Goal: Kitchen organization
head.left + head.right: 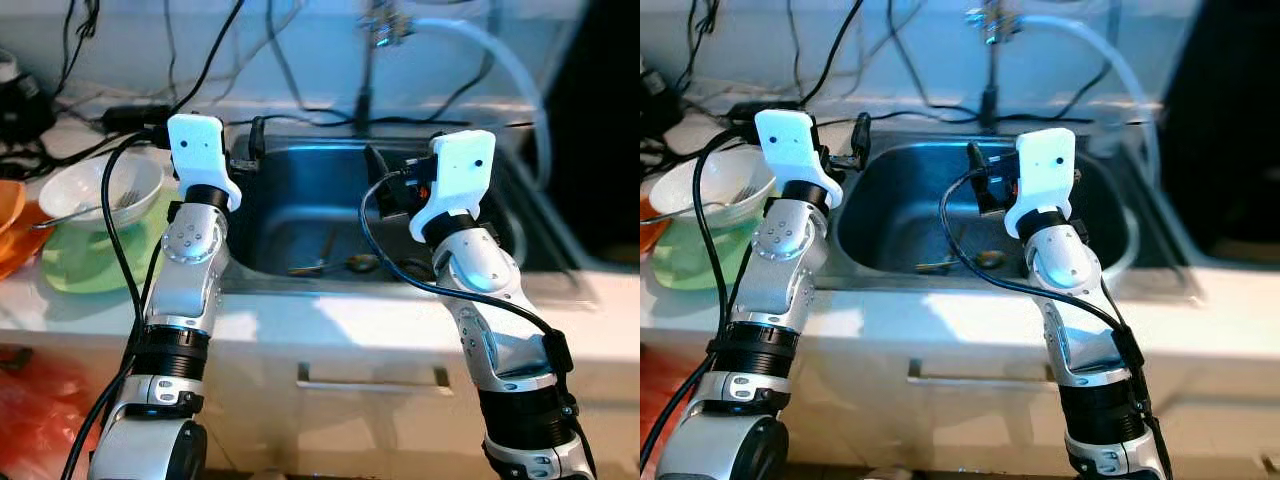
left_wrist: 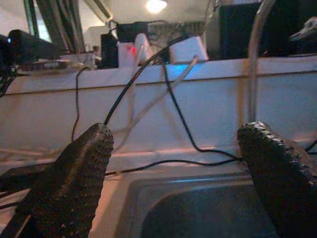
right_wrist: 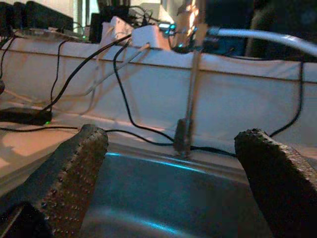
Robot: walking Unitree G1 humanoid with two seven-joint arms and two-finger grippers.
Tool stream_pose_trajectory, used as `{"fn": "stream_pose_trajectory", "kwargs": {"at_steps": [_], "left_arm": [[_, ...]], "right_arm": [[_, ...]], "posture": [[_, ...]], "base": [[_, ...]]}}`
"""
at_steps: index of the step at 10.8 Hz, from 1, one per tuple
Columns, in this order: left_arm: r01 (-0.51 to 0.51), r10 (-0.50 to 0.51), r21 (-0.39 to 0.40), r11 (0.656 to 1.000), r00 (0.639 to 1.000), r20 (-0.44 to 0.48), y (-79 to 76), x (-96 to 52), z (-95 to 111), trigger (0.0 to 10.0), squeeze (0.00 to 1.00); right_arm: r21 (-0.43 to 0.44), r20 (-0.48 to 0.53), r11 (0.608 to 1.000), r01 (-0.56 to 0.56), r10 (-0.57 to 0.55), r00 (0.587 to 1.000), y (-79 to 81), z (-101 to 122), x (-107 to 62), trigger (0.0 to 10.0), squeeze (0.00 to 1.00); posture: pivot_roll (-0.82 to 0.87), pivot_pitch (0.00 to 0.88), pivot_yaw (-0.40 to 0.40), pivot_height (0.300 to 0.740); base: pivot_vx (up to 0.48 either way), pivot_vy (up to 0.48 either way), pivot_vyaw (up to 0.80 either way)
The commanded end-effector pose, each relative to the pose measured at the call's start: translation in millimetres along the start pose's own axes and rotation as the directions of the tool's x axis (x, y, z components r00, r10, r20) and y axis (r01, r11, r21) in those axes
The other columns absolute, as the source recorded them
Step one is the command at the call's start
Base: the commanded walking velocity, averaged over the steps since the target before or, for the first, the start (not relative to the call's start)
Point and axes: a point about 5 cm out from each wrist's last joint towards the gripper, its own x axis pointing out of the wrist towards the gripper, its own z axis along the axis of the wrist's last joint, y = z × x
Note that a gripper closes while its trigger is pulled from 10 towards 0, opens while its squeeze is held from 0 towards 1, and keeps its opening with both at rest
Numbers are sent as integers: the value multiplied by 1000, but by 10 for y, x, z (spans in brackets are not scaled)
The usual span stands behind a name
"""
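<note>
A steel sink (image 1: pixel 300 215) is set into the white counter in front of me. A few utensils (image 1: pixel 335 263) lie on its bottom near the drain. My left gripper (image 1: pixel 247 152) is raised over the sink's left rim and is open, with nothing between its fingers (image 2: pixel 81 173). Over the sink's right half my right gripper (image 1: pixel 385 180) is also open and empty, pointing toward the faucet (image 3: pixel 185 119). Left of the sink, a white bowl (image 1: pixel 100 190) holding a fork rests on a green plate (image 1: pixel 85 262).
An orange bowl (image 1: pixel 10 215) sits at the far left edge. Black cables (image 1: pixel 120 115) and a white hose (image 1: pixel 490 50) run along the back wall behind the faucet (image 1: pixel 365 60). A drawer handle (image 1: pixel 370 385) is below the counter, with a red bag (image 1: pixel 30 410) at the lower left.
</note>
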Motion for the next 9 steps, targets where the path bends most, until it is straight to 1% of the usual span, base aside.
{"fn": "stream_pose_trajectory", "kwargs": {"at_steps": [1, 4, 5, 7, 9], "left_arm": [[-3, 3, 15, 1000, 1000, 2, 3, 7, 21, 10000, 0], [-8, 8, 24, 1000, 1000, -6, 0, 11, 1, 10000, 0], [-6, 6, 28, 1000, 1000, -8, -4, 12, -3, 10000, 0], [-6, 6, 28, 1000, 1000, -12, -6, 14, -8, 10000, 0], [-4, 5, 29, 1000, 1000, -15, -4, 13, -12, 10000, 0]], "right_arm": [[-4, -2, 1000, 0, 0, 1000, -5, 0, -3, 10000, 0], [-13, -5, 1000, -8, 8, 1000, 5, -3, 6, 10000, 0], [-20, -4, 1000, -12, 12, 1000, 13, -5, 6, 10000, 0], [-15, -4, 1000, -11, 11, 1000, 20, -8, 5, 10000, 0], [-11, -7, 1000, -10, 10, 1000, 21, -8, 6, 10000, 0]], "posture": [[28, 12, 36, 740], [26, 8, 36, 740], [27, 7, 36, 740], [28, 5, 38, 740], [27, 9, 37, 740]], "base": [[0, 0, 0], [0, 0, 0], [0, 0, 469], [0, 0, 800], [0, 0, 0]]}}
